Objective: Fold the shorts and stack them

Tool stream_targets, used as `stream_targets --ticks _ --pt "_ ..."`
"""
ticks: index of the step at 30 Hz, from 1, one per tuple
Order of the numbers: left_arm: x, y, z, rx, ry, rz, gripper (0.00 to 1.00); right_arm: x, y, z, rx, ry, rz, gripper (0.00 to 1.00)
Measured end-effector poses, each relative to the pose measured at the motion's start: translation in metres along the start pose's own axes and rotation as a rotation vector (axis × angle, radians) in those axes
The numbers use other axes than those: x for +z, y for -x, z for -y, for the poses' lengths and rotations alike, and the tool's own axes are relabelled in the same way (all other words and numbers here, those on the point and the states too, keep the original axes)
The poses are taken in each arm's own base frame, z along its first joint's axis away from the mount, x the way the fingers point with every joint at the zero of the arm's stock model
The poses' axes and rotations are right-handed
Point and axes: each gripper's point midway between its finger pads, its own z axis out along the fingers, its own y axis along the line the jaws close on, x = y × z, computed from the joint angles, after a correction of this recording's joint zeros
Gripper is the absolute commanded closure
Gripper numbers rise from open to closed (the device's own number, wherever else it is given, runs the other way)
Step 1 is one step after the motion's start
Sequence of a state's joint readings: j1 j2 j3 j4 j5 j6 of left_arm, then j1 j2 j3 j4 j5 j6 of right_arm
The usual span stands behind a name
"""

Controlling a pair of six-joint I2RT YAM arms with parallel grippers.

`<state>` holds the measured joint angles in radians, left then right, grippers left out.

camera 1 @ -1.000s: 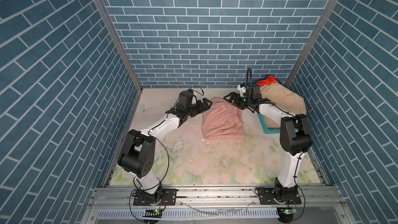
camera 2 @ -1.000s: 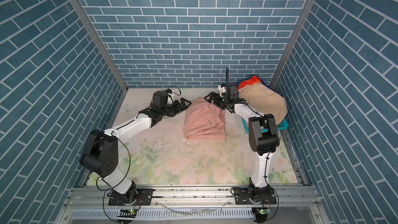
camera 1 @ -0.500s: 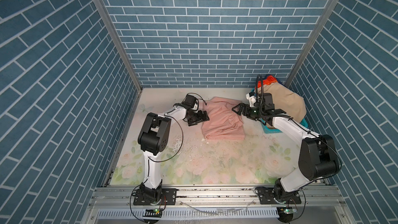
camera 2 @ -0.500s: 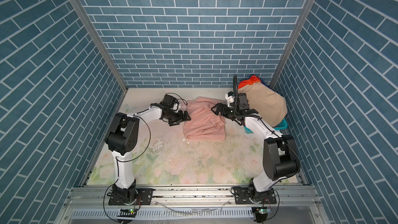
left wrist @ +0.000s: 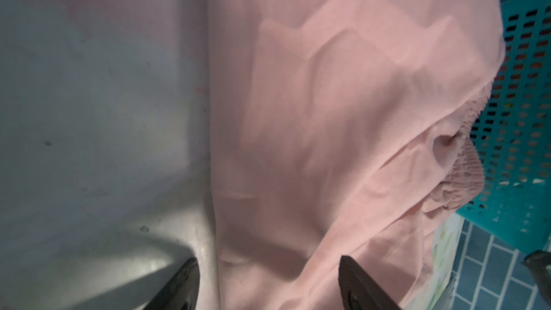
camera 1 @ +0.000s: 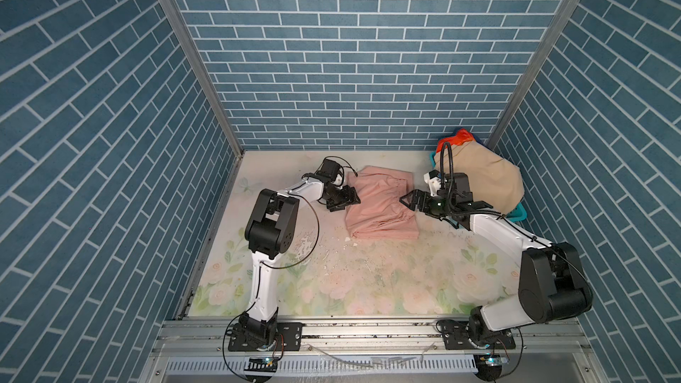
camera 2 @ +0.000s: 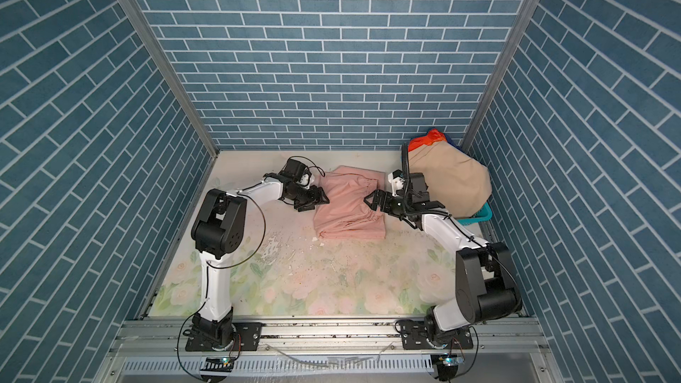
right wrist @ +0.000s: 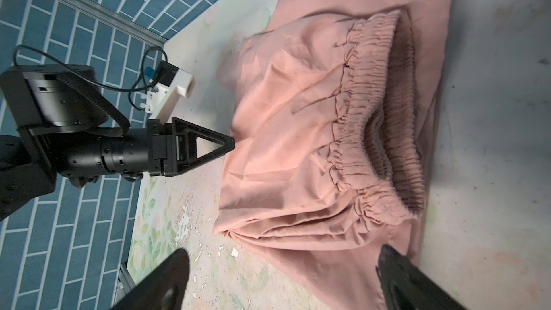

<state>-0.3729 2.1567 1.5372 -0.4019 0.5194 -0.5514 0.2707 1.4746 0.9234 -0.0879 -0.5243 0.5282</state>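
- pink shorts (camera 1: 381, 208) (right wrist: 328, 132): folded, flat on the far middle of the floral mat (camera 1: 331, 281), gathered waistband toward the right gripper.
- beige shorts (camera 1: 486, 182): heaped on the teal basket (camera 1: 517, 213), right of the pink shorts. orange-red and dark blue cloth peeks out behind.
- left gripper (camera 1: 352, 201) (left wrist: 267, 263): at the pink shorts' left edge, jaws apart astride the hem, cloth not pinched. a second ago it was at their far left corner.
- right gripper (camera 1: 409, 202) (right wrist: 283, 250): over the waistband side, jaws spread wide, holding nothing. earlier it was at the far right corner.
- floral mat: worn, with white chips just in front of the pink shorts.
- blue brick walls (camera 1: 350, 68): on three sides.
- arms: elbows now raised, forearms angled low toward the pink shorts.
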Motion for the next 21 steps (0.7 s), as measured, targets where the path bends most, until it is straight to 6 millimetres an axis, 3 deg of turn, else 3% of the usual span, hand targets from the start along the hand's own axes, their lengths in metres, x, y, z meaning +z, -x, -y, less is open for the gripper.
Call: stream_targets --ticks 5,7,15,18,21 --pt "0.010 0.000 -0.003 -0.003 0.014 -0.011 0.89 -0.002 0.004 -0.002 -0.007 -0.001 0.017 0.01" --pt "0.013 -0.002 -0.005 0.002 0.024 -0.020 0.98 -0.002 0.004 -0.001 -0.001 -0.003 0.018 0.02" --pt "0.001 -0.002 -0.010 0.077 0.124 -0.043 1.00 -0.002 0.004 -0.001 0.007 -0.006 0.022 0.01" --pt "-0.017 0.007 -0.029 0.107 0.238 -0.038 1.00 0.000 0.002 -0.003 0.000 -0.007 0.017 0.02" --pt "-0.052 0.030 -0.066 0.112 0.399 -0.007 1.00 0.006 -0.002 -0.011 -0.014 -0.006 -0.002 0.01"
